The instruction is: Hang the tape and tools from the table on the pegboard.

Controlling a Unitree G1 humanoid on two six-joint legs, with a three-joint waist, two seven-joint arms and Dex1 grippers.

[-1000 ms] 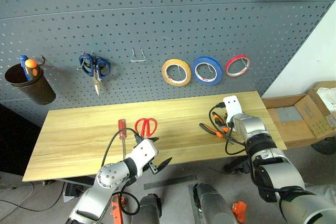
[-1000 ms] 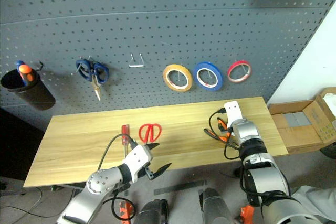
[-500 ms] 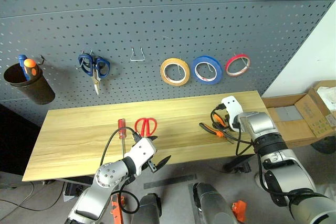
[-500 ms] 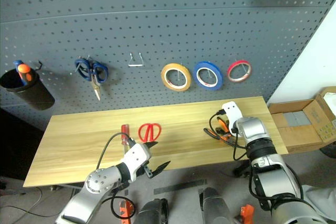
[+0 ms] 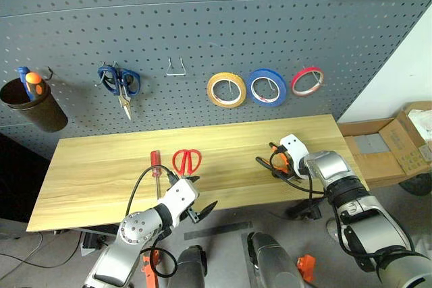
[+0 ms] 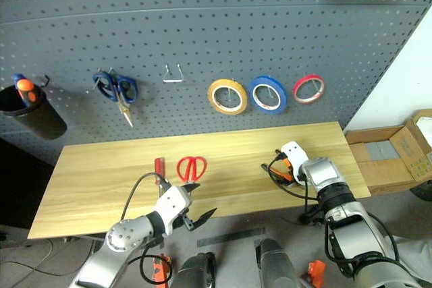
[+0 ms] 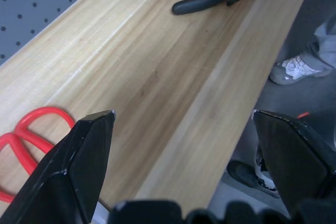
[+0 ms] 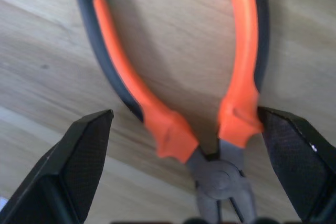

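Two spread fingers of the right end effector (image 8: pixel 185 182) are straddling the pliers (image 8: pixel 173 87); centring on the pivot before pinching looks wise.

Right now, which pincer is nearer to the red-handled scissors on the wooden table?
Left. The left pincer is open at the table's near edge, just in front of the red-handled scissors. The right pincer is open far along the table, over the orange-and-black pliers.
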